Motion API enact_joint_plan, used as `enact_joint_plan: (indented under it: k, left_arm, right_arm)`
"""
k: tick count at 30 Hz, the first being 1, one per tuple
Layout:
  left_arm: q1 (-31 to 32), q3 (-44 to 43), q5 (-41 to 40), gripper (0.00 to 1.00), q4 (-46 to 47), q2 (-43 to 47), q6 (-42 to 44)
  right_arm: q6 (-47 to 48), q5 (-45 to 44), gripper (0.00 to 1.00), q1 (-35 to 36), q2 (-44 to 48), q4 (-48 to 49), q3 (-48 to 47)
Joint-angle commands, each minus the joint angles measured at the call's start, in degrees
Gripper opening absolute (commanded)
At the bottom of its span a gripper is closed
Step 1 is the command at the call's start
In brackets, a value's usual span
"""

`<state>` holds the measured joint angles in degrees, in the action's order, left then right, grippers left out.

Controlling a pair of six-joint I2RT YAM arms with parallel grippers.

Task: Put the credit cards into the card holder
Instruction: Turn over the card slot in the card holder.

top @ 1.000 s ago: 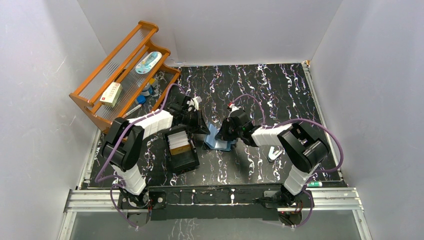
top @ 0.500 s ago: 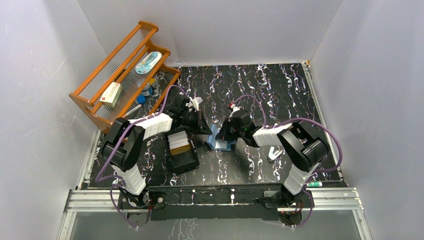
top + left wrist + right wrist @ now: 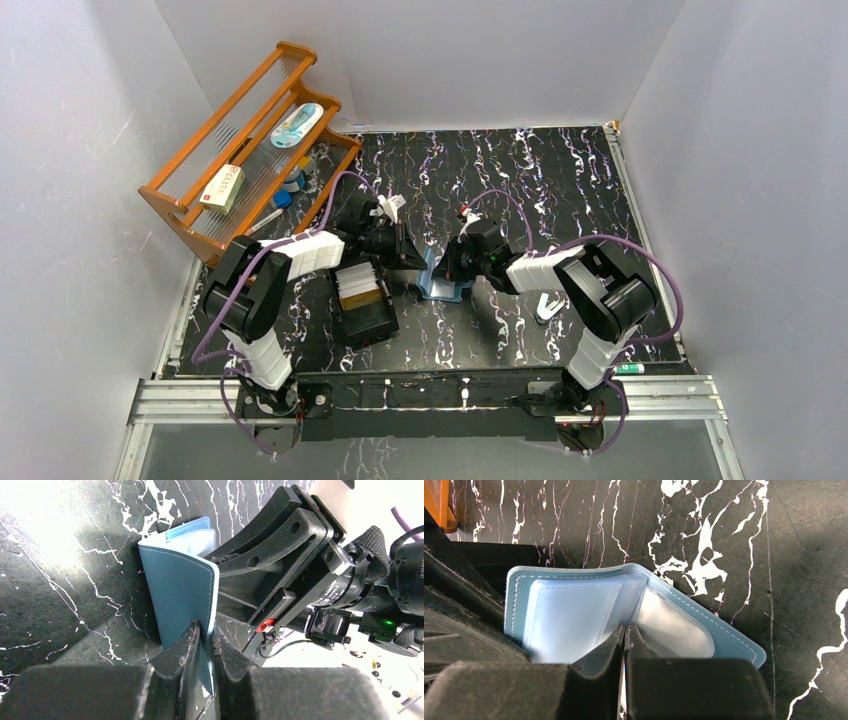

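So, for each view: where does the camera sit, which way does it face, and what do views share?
Top: above and behind, facing down on the table; left arm and right arm show.
Left wrist: faces along the left tool, pinching the wallet; right arm beyond.
Right wrist: faces along the right tool into the wallet.
Shared: the wallet.

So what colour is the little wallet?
The card holder is teal-blue outside, paler blue inside. Left wrist view shows it best.

card holder [image 3: 180,595]: teal leather-like cover, matt, stitched edge; inner pockets clear, glossy plastic
table [image 3: 560,180]: black marbled top, smooth, slight sheen
rack [image 3: 296,52]: varnished wood
left gripper [image 3: 204,630]: matt black plastic, grainy
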<state>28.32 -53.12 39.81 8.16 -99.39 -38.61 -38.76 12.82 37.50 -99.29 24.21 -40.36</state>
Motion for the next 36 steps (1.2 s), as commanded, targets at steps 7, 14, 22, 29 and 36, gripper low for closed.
enact_joint_plan:
  k: [7, 14, 22, 29, 36]
  left_arm:
    - [0.4, -0.4, 6.6, 0.07, 3.8, 1.7, -0.4]
    - [0.4, -2.1, 4.8, 0.00, 0.3, 0.2, 1.7]
    - [0.4, -5.8, -2.3, 0.00, -9.5, 0.4, 6.4]
    - [0.4, -11.5, -7.1, 0.00, -17.4, 1.1, 8.5]
    - [0.5, -12.8, -9.2, 0.00, -19.0, 0.5, 7.3]
  right_arm:
    - [1.5, -1.7, 0.11, -0.1, -1.2, -3.7, 1.3]
    - [1.6, -1.3, 0.13, -0.1, -1.6, -4.7, 0.4]
    - [1.6, -3.7, 0.29, -0.1, 4.2, -13.5, -2.7]
    - [0.6, -5.9, 0.53, 0.0, 13.7, -22.2, -5.0]
    - [-1.3, -10.4, 0.71, 2.2, 17.2, -23.3, -7.6]
